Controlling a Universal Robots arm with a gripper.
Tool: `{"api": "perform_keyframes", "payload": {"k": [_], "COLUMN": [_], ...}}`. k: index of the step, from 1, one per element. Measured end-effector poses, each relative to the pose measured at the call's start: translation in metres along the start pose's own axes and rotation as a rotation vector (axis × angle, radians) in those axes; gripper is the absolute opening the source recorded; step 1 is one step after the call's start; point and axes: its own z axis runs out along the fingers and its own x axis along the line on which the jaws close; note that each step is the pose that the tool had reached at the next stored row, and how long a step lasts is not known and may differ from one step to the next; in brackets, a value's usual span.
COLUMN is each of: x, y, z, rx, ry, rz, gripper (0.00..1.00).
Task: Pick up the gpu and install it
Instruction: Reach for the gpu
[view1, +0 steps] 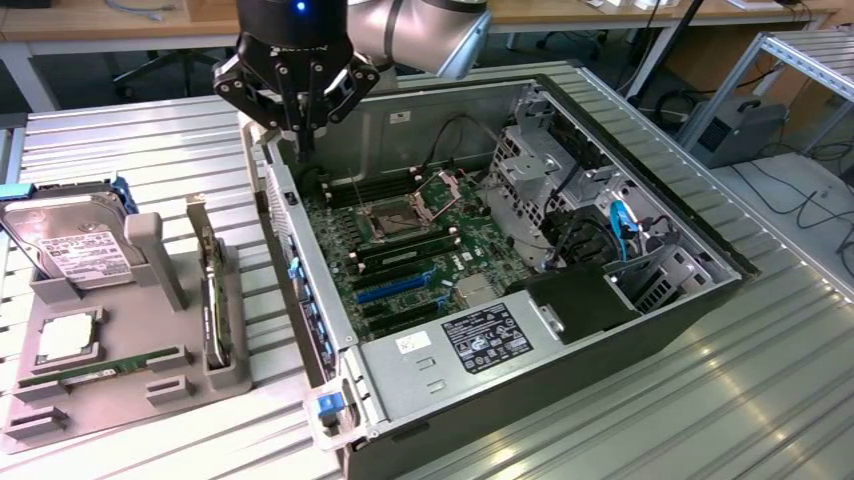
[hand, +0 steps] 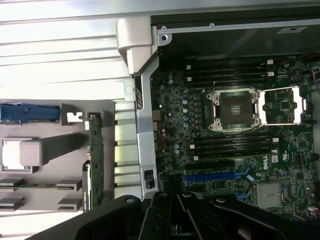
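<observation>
The gpu (view1: 210, 292) stands on its edge in a slot of the grey holder tray (view1: 220, 375), at the exterior view's left of the computer case. In the wrist view the gpu (hand: 95, 160) appears edge-on beside the case wall. My gripper (view1: 304, 148) hangs above the case's left wall near the far end of the motherboard (view1: 400, 250). It is well apart from the gpu. Its black fingers (hand: 172, 215) are shut together and hold nothing. The blue expansion slot (hand: 210, 176) on the motherboard shows just above and right of the fingertips in the wrist view.
The open case (view1: 641, 200) holds a CPU socket (view1: 400, 212), memory slots, a drive cage (view1: 547, 170) and a power supply (view1: 454, 350). The tray also carries a hard drive (view1: 74, 250), a processor (view1: 67, 338) and a green memory stick (view1: 100, 368). Ribbed metal table all around.
</observation>
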Motion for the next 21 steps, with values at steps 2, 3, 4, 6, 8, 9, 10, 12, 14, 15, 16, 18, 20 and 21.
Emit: {"api": "perform_keyframes", "payload": {"k": [2,3,4,6,8,9,10,12,14,15,16,18,20,21], "x": [0.0009,0.0013,0.0017,0.0027,0.0038,0.0042,0.0049,0.0057,0.0067,0.0071,0.0075,0.0083,0.0091,0.0095], "y": [-0.0001,-0.0001,-0.0001,-0.0002,-0.0003,-0.0003,-0.0004,-0.0004,-0.0005,-0.0005,-0.0006,-0.0006,-0.0007,-0.0007], "z": [0.0,-0.0001,-0.0001,-0.0001,-0.0001,-0.0001,-0.0001,-0.0002,-0.0002,-0.0002,-0.0002,-0.0003,-0.0003,-0.0003], "rx": [0.0,0.0001,0.0,0.0,0.0001,0.0,0.0,0.0001,0.0001,0.0001,0.0,0.0001,0.0001,0.0001], "ry": [0.0,0.0,0.0,0.0,0.0,0.0,0.0,0.0,0.0,0.0,0.0,0.0,0.0,0.0], "rz": [0.0,0.0,0.0,0.0,0.0,0.0,0.0,0.0,0.0,0.0,0.0,0.0,0.0,0.0], "gripper": [0.11,0.11,0.11,0.11,0.11,0.11,0.11,0.11,0.11,0.11,0.11,0.11,0.11,0.11]}}
